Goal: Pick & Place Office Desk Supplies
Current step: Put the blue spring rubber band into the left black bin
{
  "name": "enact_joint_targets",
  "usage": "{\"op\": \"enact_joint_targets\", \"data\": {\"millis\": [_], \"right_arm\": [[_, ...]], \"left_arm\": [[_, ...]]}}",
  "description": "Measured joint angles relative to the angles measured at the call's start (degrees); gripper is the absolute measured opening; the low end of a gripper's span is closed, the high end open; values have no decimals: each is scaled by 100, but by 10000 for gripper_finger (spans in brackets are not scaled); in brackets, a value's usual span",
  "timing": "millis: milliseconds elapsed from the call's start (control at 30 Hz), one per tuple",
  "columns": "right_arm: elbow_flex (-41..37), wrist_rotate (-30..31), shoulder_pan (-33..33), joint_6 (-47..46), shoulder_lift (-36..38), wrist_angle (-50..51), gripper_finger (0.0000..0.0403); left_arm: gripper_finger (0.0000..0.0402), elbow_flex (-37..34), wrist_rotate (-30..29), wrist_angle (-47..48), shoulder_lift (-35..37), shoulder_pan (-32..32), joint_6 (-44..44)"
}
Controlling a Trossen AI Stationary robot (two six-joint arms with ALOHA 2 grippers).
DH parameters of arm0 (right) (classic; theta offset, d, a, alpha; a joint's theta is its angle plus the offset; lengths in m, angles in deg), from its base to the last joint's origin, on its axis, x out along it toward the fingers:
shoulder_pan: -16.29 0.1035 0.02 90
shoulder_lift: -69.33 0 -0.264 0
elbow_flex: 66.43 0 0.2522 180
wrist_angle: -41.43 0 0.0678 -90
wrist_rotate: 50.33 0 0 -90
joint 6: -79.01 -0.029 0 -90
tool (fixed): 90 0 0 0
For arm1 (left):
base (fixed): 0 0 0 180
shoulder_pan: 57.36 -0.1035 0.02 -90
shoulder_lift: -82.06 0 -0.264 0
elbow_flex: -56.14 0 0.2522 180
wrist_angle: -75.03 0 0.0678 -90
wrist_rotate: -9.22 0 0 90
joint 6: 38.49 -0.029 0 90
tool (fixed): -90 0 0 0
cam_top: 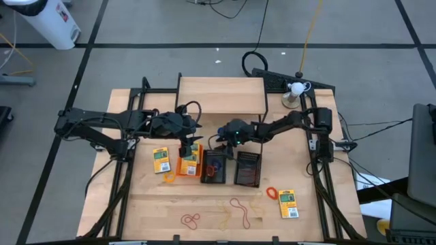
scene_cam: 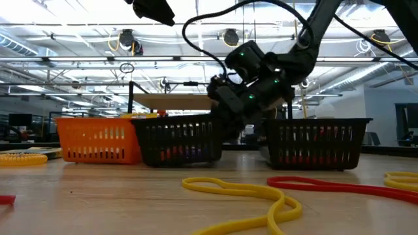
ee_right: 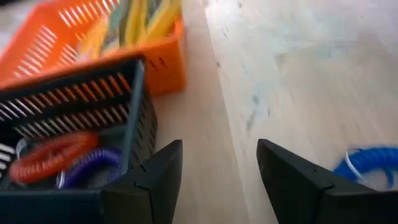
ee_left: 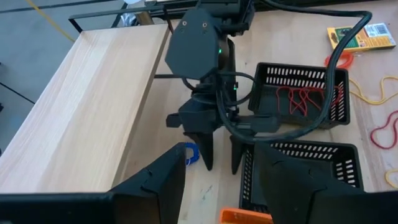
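**Q:** Jaws first — how did they stand?

**A:** Both pairs stood parted and held nothing. The right gripper pointed down at the tabletop at the middle of the high view, just above the middle black bin. Its fingers framed bare wood, with a blue rubber-band loop lying just beside them. The left gripper hung over the upper end of the orange bin, left of centre.

**Q:** Where were the bins?

**A:** In a row at the centre of the high view: orange on the left, then two black ones. The orange bin held yellow-and-green packs. The middle black one held a red and a purple loop, seen in the right wrist view. The right black bin held thin red loops.

**Q:** And the loose supplies?

**A:** One pack lay left of the orange bin, and another pack sat at the lower right with an orange loop touching its upper left corner. Red loops and a tan loop lay along the lower middle of the tabletop.

**Q:** Anything else?

**A:** A light wooden shelf stood at the upper centre.
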Motion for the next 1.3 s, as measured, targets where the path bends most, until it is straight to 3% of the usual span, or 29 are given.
{"op": "enact_joint_targets", "data": {"millis": [300,667,1300], "right_arm": [[210,33,-7,41,41,273,196],[208,502,-46,201,144,895,196],[208,1245,-44,549,151,1006,196]], "left_arm": [[186,-2,0,120,0,1,19],[186,-2,10,169,0,2,61],[186,-2,9,238,0,2,86]]}}
